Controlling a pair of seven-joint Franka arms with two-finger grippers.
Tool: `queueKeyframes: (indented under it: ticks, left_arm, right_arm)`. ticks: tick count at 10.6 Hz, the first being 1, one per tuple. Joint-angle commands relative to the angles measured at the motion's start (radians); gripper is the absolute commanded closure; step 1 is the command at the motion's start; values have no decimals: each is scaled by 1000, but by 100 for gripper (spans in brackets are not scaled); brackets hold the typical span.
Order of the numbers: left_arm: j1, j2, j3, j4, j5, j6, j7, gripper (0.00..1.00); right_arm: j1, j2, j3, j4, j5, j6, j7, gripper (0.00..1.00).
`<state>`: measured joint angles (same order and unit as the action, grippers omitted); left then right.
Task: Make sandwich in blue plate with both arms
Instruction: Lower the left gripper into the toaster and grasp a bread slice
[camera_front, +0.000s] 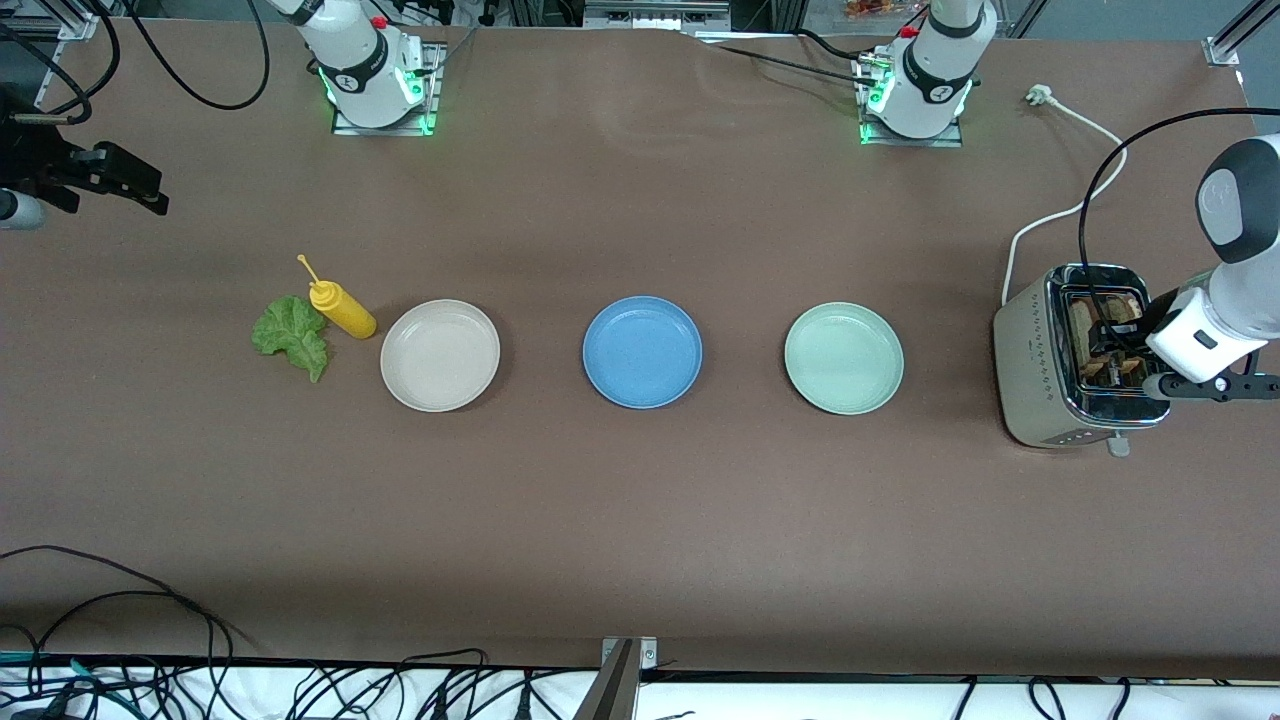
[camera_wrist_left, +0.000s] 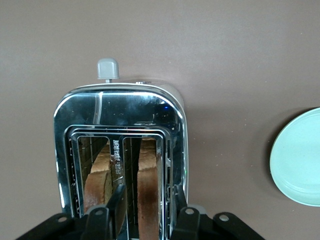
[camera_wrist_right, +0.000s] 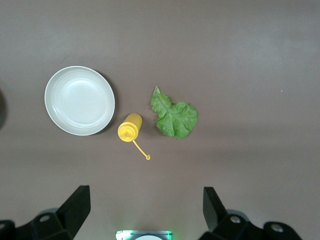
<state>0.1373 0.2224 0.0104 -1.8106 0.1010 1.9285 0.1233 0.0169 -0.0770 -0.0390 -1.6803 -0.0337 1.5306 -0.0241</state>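
The blue plate lies bare in the middle of the table. Two toasted bread slices stand in the toaster at the left arm's end; in the left wrist view they are one slice and the other. My left gripper is open over the toaster, and its fingers straddle one slice without closing on it. The lettuce leaf lies on the table at the right arm's end and shows in the right wrist view. My right gripper is open and empty, high above that end.
A yellow squeeze bottle lies beside the lettuce. A beige plate and a pale green plate flank the blue plate. The toaster's white cord runs toward the robots' bases. Cables hang along the table edge nearest the front camera.
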Motion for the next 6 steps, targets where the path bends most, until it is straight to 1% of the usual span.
queueKeyframes:
  ticks: [1,6]
  left_arm:
    - [10,-3,-4,-21,29,17,19,54]
    - [8,0,-4,-42,31,17,19,53]
  right_arm:
    - [0,0,-2,17,-8,-21,6,0]
    - [0,3,-1,21,-9,-21,4,0]
